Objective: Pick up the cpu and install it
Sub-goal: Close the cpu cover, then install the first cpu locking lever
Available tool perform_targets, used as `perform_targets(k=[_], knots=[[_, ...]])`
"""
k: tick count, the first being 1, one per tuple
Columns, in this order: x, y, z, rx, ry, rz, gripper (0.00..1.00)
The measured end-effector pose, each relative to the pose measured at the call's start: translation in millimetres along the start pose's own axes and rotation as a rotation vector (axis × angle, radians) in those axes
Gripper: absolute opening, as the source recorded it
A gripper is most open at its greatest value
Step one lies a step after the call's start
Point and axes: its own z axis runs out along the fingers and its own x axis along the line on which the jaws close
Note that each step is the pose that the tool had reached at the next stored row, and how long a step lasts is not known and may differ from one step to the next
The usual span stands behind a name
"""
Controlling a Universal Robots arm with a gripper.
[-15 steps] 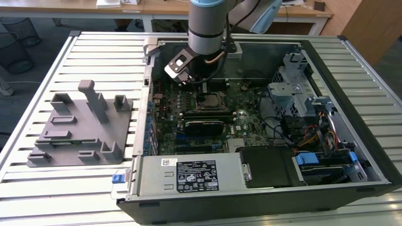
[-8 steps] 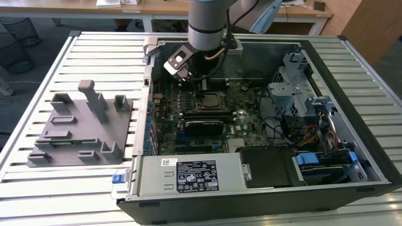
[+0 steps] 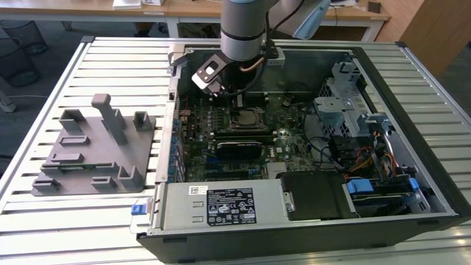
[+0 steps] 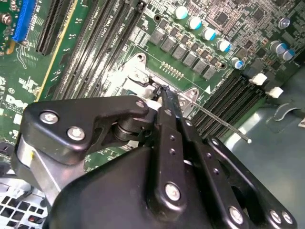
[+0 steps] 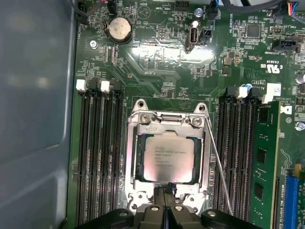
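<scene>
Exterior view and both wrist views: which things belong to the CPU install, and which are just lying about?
Part of the job:
- silvery square cpu, lying in the metal-framed socket
- black gripper, at the socket's edge
- thin wire socket lever

Just lying about:
- grey plastic fixture block beside the case
- green memory stick
- round coin battery

A slatted metal table (image 3: 110, 55) carries an open computer case (image 3: 412, 105) toward the exterior view's right. A grey fixture block (image 3: 92, 149) with upright posts lies on the slats to its left.
</scene>
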Motion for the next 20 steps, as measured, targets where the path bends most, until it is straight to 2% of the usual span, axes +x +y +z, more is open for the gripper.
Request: perform_targets(k=[4,9,20], knots=[[-0.5,9.0,-0.1,0.0,0.0,0.0,0.11],[-0.8,16.1,-0.3,0.0001,0.0001,0.0,0.11],[-0.9,18.8,-0.6,0.0001,0.0001,0.0,0.11]])
